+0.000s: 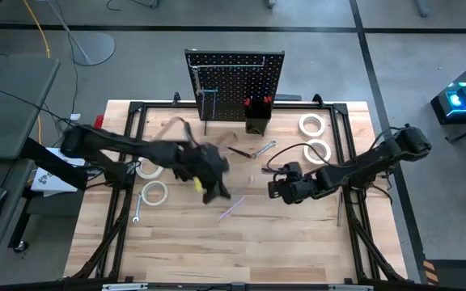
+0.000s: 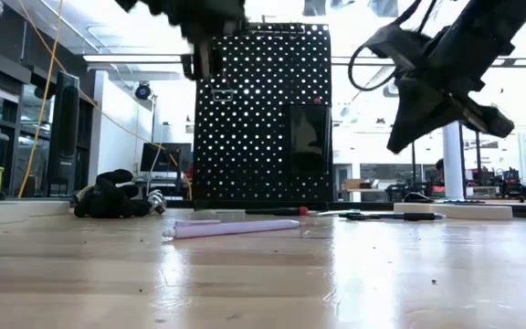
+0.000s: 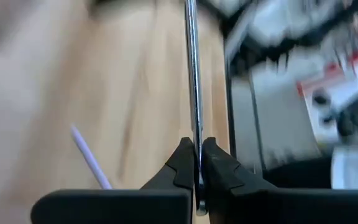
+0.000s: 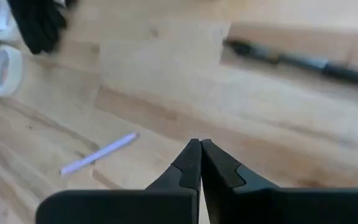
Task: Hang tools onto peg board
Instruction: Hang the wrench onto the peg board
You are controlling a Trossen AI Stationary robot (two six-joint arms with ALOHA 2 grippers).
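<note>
I have the left gripper (image 3: 197, 163) clamped on a slim silver tool (image 3: 192, 74) — its shaft runs straight out between the fingers in the left wrist view, though I can't tell whether it's a wrench or a driver blade. From above, that gripper sits over the middle of the table (image 1: 184, 242), in front of the peg board (image 1: 237, 77), which stands upright at the far edge with its hooks and small black bin (image 1: 256, 123). The right gripper (image 4: 199, 163) is closed on nothing and hangs above the boards right of centre. Other tools lie loose: a pale lilac stick (image 2: 231, 228) out in the middle of the table, white tape rolls (image 1: 154, 193) to either side, a wrench (image 1: 136, 208) near the left rail.

To do this well, I judge I should carry the tool up level, keep the shaft from swinging, line its end with a free hook — and only then let go.
</note>
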